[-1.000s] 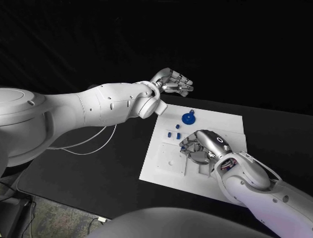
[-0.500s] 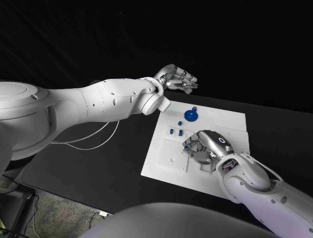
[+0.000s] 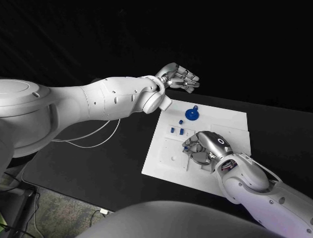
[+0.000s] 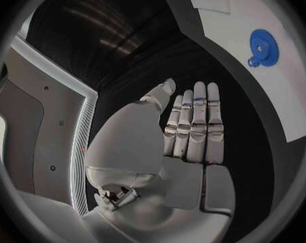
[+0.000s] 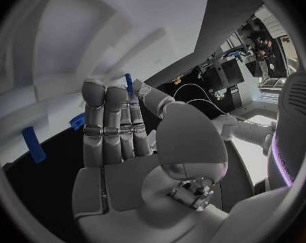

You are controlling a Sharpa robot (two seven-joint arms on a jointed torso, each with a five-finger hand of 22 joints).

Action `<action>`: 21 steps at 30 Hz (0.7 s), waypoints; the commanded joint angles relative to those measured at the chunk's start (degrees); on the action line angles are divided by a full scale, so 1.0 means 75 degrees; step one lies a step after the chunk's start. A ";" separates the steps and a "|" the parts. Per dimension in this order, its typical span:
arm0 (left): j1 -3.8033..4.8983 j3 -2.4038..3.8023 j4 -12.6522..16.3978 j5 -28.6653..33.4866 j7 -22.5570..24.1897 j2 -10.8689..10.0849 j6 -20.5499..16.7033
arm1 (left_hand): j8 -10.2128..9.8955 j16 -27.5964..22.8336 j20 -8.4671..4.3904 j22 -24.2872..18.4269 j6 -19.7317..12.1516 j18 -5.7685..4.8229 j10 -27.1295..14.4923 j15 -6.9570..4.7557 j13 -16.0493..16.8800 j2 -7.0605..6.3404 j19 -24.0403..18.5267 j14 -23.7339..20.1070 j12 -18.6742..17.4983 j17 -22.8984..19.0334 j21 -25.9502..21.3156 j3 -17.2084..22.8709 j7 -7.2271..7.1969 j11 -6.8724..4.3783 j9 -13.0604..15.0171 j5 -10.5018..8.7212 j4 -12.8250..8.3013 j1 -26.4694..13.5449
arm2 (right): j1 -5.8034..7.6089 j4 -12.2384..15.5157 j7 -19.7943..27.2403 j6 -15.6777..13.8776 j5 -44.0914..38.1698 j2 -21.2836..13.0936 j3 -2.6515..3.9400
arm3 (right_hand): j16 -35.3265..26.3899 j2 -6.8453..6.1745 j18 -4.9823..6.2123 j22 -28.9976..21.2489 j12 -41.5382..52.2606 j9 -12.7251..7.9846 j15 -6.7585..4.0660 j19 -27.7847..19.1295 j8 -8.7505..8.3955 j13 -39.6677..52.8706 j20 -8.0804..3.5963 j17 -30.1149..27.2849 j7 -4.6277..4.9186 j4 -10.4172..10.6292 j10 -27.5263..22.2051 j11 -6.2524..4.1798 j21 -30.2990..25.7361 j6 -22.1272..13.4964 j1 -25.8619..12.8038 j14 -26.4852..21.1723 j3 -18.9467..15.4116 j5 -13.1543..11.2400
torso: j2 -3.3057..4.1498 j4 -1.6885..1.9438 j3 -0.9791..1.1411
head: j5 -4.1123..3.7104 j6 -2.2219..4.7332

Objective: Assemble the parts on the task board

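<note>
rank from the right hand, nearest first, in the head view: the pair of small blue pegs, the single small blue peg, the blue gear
1. pair of small blue pegs, just beyond the right hand, toward the board's left edge.
2. single small blue peg, a little farther up the task board.
3. blue gear, farthest, near the board's far edge.

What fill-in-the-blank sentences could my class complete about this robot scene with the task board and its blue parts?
1. The blue gear lies on the white task ____.
2. The right hand is over the board, while the ____ hand is raised beyond its far edge.
3. The left hand holds ____, its fingers straight and side by side.
4. The table under the board is ____ in colour.

Missing words: board; left; nothing; black
</note>
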 commanded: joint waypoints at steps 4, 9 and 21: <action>0.0012 0.0007 0.0018 0.0011 0.0059 0.0019 0.0138 | 0.0005 -0.0015 0.0004 0.0008 -0.0051 -0.0121 -0.0067 0.0024 -0.0002 0.0049 0.0001 -0.0027 -0.0013 0.0005 0.0025 -0.0047 0.0012 0.0013 0.0008 -0.0025 0.0005 0.0015 | -0.0008 -0.0031 -0.0012 0.0027 -0.0141 0.0020 -0.0023 | -0.0012 0.0062 0.0172 0.0007 0.0045 0.0009 -0.0032 0.0344 0.0033 0.0009 -0.0063 0.0009 -0.0007 -0.0055 0.0056 0.0001 0.0036 0.0035 -0.0019 0.0025 0.0010 0.0021 | -0.0001 -0.0005 0.0000 | 0.0035 -0.0030; 0.0012 0.0007 0.0015 0.0011 0.0045 0.0026 0.0165 | 0.0006 -0.0014 0.0010 0.0004 -0.0058 -0.0120 -0.0071 0.0027 -0.0002 0.0058 -0.0003 -0.0032 -0.0013 0.0006 0.0020 -0.0061 0.0014 0.0015 0.0008 -0.0035 0.0014 0.0005 | -0.0009 -0.0044 -0.0041 0.0066 -0.0188 0.0023 -0.0036 | -0.0011 0.0067 0.0172 0.0008 0.0044 0.0005 -0.0033 0.0343 0.0034 0.0008 -0.0064 0.0010 -0.0007 -0.0062 0.0054 0.0002 0.0040 0.0037 -0.0023 0.0025 0.0004 0.0018 | -0.0002 -0.0007 0.0001 | 0.0040 -0.0034; 0.0011 0.0007 0.0000 0.0010 0.0020 0.0050 0.0214 | 0.0006 -0.0014 0.0010 0.0004 -0.0058 -0.0120 -0.0071 0.0027 -0.0002 0.0058 -0.0003 -0.0032 -0.0013 0.0006 0.0020 -0.0061 0.0014 0.0015 0.0008 -0.0035 0.0014 0.0005 | -0.0007 -0.0040 -0.0260 0.0245 -0.0548 0.0039 -0.0140 | -0.0011 0.0066 0.0168 -0.0003 0.0042 -0.0006 -0.0032 0.0333 0.0034 0.0005 -0.0062 0.0013 -0.0004 -0.0080 0.0041 0.0004 0.0003 0.0037 -0.0026 0.0012 -0.0017 0.0014 | -0.0004 -0.0007 0.0000 | 0.0047 -0.0041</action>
